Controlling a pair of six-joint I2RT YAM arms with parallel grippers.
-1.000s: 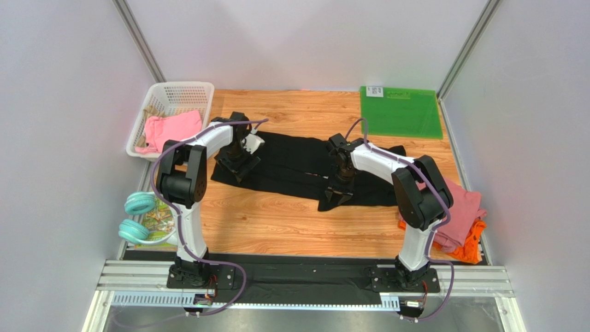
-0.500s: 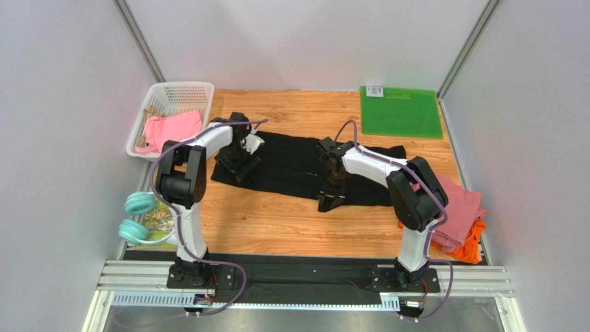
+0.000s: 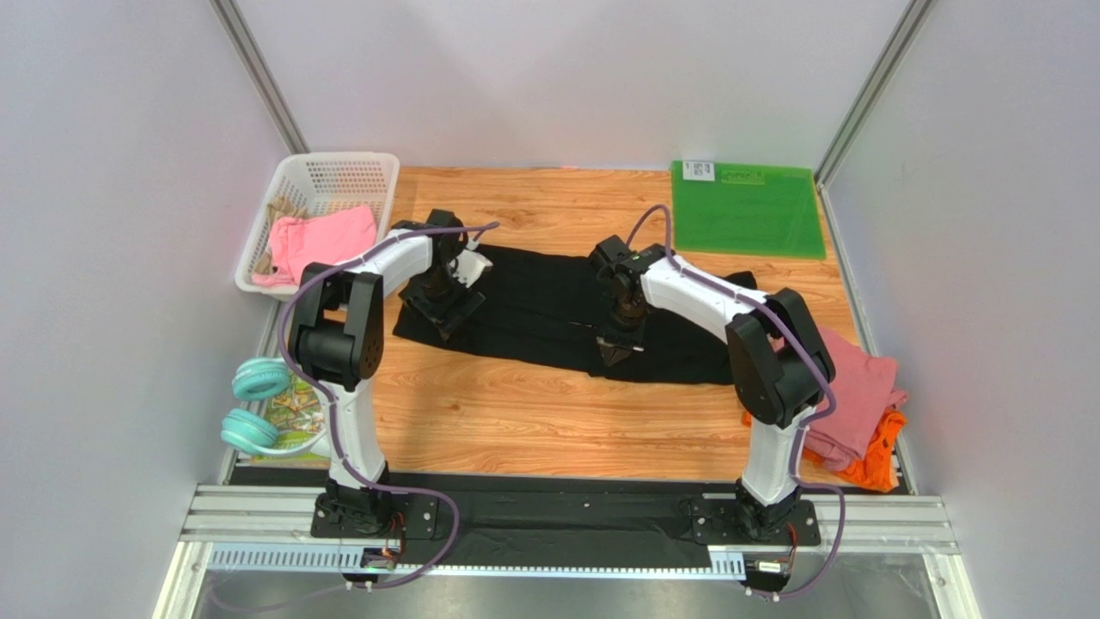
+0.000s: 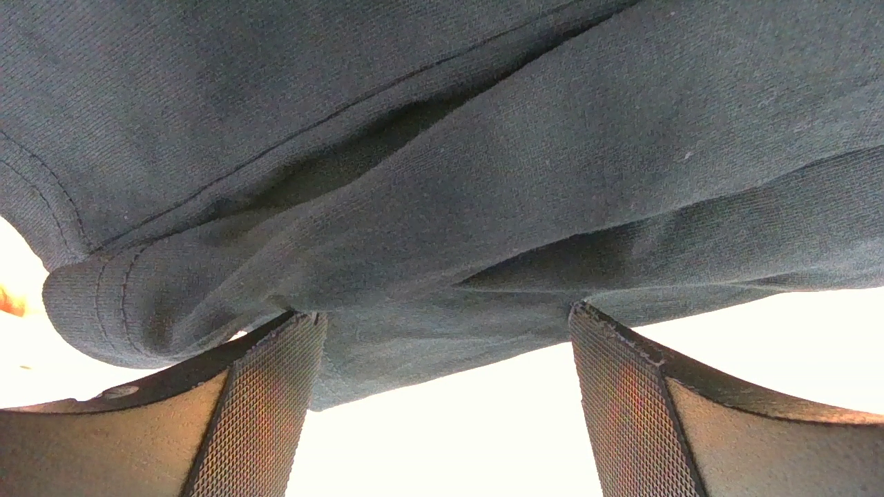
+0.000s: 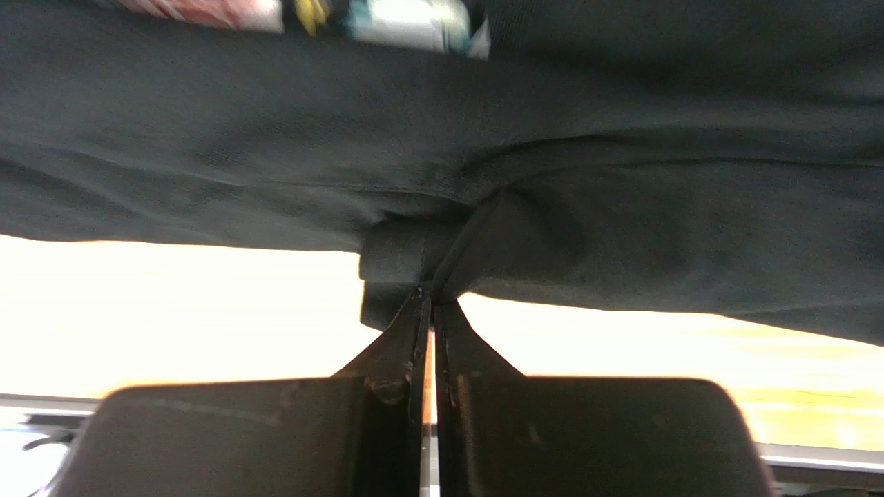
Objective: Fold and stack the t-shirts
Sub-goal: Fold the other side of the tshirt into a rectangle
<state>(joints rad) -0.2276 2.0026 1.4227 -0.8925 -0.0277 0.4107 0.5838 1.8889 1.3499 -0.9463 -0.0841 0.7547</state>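
1. At the near left, off the wooden tabletop [image 3: 517, 413], a pair of teal headphones [image 3: 258, 402] lies on something colourful beside the left arm.
2. At the near right edge a dusty-pink shirt [image 3: 863, 387] lies crumpled on top of an orange shirt [image 3: 881, 464], which shows beneath it on the near side. Both are well apart from either gripper.
3. Across the middle of the tabletop the black shirt [image 3: 542, 310] lies as a long band running left to right.
4. The right gripper [image 3: 615, 346] is at the near edge of the black shirt, right of centre. In the right wrist view the right gripper [image 5: 431, 295] has its fingers pressed together on a small fold of the black shirt [image 5: 623, 207]. A strip of coloured print [image 5: 311, 12] shows at the top of that view.
5. The left gripper [image 3: 446, 299] is over the left end of the black shirt. In the left wrist view the left gripper [image 4: 441, 331] has its fingers spread wide, with a hemmed fold of the black shirt [image 4: 467, 155] hanging just above them. The fold touches the left finger's tip, and nothing is clamped.
6. At the far left a white basket [image 3: 329, 168] holds a pink cloth [image 3: 316, 241].
7. At the far right corner a green mat [image 3: 746, 209] lies flat, near the black shirt's right end but apart from it.
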